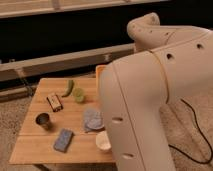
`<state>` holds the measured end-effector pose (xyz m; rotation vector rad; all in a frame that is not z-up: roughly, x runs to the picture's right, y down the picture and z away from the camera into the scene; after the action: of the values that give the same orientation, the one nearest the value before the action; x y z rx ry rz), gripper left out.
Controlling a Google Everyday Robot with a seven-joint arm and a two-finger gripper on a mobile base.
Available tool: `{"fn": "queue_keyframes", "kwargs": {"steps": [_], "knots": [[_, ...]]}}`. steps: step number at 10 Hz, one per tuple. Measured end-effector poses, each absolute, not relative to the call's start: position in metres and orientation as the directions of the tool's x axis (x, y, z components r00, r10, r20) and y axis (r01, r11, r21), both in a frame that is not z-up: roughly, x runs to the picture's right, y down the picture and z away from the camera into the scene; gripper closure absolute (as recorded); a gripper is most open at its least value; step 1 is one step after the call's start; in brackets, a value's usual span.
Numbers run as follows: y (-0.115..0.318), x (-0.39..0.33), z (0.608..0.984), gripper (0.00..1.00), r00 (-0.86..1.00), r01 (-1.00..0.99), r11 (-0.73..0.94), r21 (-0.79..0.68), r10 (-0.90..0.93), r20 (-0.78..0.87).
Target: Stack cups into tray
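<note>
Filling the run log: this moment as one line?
stacking: not done | cream cup: on table, beside arm | grey tumbler: table, left | tray: mostly hidden by arm | hand: out of view

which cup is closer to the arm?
The cream-white cup, right beside the arm; the dark tumbler stands far left. Hand out of view.

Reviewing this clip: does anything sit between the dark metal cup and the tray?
Yes. A round green item and a small brown box lie on the table between the dark cup and the tray, which is mostly hidden behind the robot arm. The end effector is out of view.
</note>
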<state>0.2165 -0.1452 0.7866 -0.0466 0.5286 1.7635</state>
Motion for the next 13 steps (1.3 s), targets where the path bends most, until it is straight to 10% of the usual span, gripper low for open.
{"fn": "queue_keyframes", "kwargs": {"steps": [9, 13], "knots": [[-0.006, 0.150, 0.708, 0.57, 0.137, -0.968, 0.194, 0.161, 0.941, -0.310], [0.052, 0.142, 0.692, 0.57, 0.186, -0.972, 0.233, 0.015, 0.810, -0.556]]}}
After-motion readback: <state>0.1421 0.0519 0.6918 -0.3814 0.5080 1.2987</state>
